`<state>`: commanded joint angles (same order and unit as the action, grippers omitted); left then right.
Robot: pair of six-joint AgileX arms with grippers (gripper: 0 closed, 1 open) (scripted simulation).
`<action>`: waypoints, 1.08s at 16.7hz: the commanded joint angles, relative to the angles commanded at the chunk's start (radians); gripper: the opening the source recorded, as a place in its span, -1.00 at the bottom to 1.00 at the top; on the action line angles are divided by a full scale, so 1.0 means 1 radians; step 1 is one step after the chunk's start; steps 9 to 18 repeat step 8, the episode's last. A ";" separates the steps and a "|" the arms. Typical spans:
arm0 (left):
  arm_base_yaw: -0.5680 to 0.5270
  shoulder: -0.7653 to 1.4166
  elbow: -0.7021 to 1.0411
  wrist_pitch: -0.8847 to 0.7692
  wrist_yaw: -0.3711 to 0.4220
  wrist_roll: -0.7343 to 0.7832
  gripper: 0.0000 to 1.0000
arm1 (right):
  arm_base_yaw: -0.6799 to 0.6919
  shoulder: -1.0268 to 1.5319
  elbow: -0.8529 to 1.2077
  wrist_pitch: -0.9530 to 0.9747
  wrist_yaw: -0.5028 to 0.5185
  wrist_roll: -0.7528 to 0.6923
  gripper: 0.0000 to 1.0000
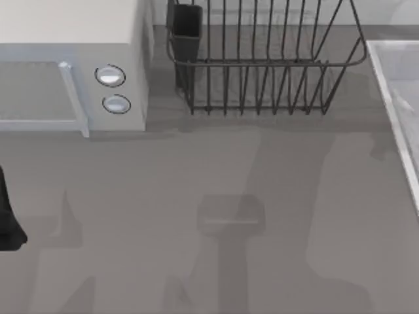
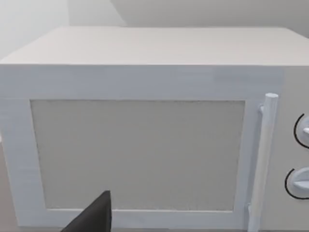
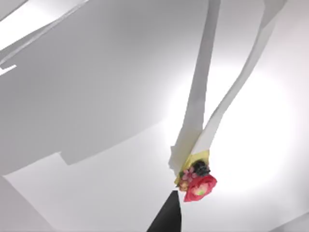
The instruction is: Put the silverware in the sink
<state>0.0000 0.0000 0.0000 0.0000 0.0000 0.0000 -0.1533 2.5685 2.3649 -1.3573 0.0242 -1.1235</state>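
Observation:
In the right wrist view a piece of silverware (image 3: pixel 197 178) shows: long pale strips running down to a yellow end with red and pink flowers. It lies against the smooth pale surface of the sink (image 3: pixel 96 106). A dark part of my right gripper (image 3: pixel 166 217) sits just beside the flowered end; I cannot tell whether it touches it. In the top view the sink's raised pale rim (image 1: pixel 391 104) runs along the table's right edge. My left gripper (image 2: pixel 91 217) is parked at the table's left edge (image 1: pixel 8 222), facing the microwave.
A white microwave (image 1: pixel 72 59) with two round knobs stands at the back left. A dark wire dish rack (image 1: pixel 262 59) with a dark cup holder stands at the back centre. Grey tabletop (image 1: pixel 216 216) spreads in front of them.

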 joint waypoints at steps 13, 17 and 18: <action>0.000 0.000 0.000 0.000 0.000 0.000 1.00 | 0.000 0.000 0.000 0.000 0.000 0.000 1.00; 0.000 0.000 0.000 0.000 0.000 0.000 1.00 | 0.000 0.000 0.000 0.000 0.000 0.000 1.00; 0.000 0.000 0.000 0.000 0.000 0.000 1.00 | 0.000 0.000 0.000 0.000 0.000 0.000 1.00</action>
